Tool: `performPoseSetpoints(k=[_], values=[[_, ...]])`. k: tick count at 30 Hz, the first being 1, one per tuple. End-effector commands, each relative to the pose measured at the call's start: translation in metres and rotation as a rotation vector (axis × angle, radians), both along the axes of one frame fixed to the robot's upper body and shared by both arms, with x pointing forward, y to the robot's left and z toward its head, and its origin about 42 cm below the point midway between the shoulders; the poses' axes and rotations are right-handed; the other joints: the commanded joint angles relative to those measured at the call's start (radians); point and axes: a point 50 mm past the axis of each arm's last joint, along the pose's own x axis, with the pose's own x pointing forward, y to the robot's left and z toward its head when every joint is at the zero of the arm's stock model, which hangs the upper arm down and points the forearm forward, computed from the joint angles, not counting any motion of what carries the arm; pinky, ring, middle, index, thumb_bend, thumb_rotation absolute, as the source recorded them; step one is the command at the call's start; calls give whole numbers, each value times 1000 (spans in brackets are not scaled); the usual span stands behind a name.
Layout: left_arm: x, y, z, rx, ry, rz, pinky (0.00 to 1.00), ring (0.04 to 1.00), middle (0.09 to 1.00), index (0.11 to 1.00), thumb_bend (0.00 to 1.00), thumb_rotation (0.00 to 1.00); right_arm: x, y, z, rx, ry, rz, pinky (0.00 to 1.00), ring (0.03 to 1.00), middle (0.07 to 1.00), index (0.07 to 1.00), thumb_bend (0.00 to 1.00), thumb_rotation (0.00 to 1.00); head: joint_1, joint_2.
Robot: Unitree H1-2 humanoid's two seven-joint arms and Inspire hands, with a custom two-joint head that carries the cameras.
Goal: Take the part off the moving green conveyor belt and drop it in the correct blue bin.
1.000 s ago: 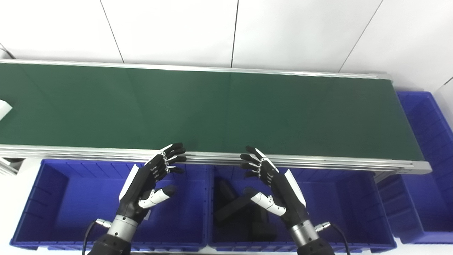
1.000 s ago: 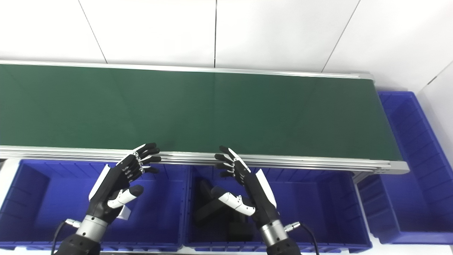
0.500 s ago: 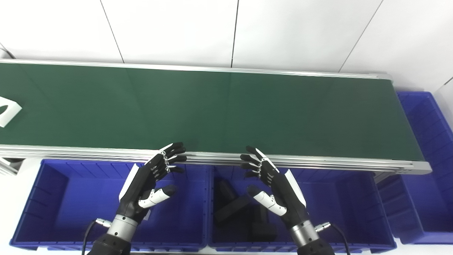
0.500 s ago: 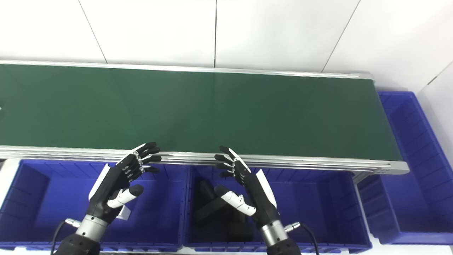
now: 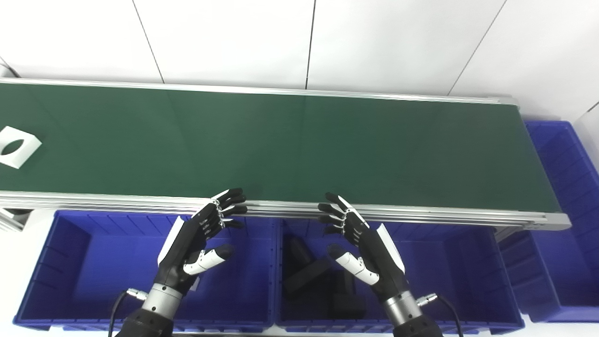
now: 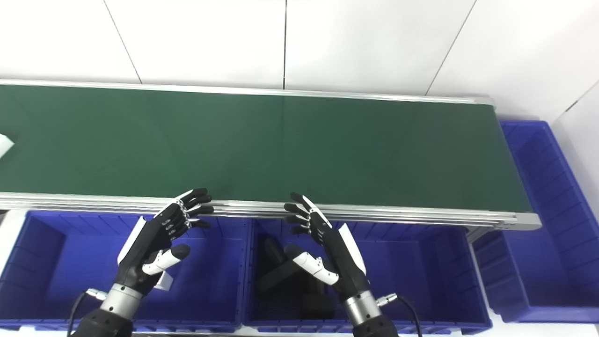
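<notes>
White square plastic part [image 5: 18, 146] with oval cut-out lies on matte green conveyor belt [image 5: 299, 145], far off left hand [image 5: 196, 241], well beyond fingertips.

Judged light, stiff, thick, smooth; pinch across outer edges.

Left hand, right hand [image 5: 362, 248] empty, fingers spread, over glossy ribbed blue plastic bins [image 5: 79, 262]; black blocks [image 5: 313, 276] beneath right hand.
</notes>
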Motion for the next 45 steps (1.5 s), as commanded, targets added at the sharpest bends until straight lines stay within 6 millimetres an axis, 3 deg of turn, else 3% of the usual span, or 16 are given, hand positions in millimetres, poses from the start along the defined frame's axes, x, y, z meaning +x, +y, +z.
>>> performPoseSetpoints(k=[1,14,25,30,45], values=[[4,-1,7,-11,-46,-5,651,771,833,843,1000,667,2,2,9,26,-45,4,719,787,846,921,663,747,0,-1],[6,0,5,-2,-42,-4,640,775,831,842,1000,678,3,3,6,27,-43,6,723,793,850,922,658,741,30,-15],[7,-7,-3,5,-43,-13,636,762,813,827,1000,667,6,-2,1,26,-54,7,721,803,867,935,641,774,248,-90],[8,-10,-7,16,-43,-10,626,747,801,815,997,633,7,-4,0,30,-63,13,703,788,864,943,615,782,294,-117],[12,-8,-17,50,-52,-8,616,727,784,811,934,597,10,-5,-8,14,-72,0,687,777,864,948,593,826,318,-170]])
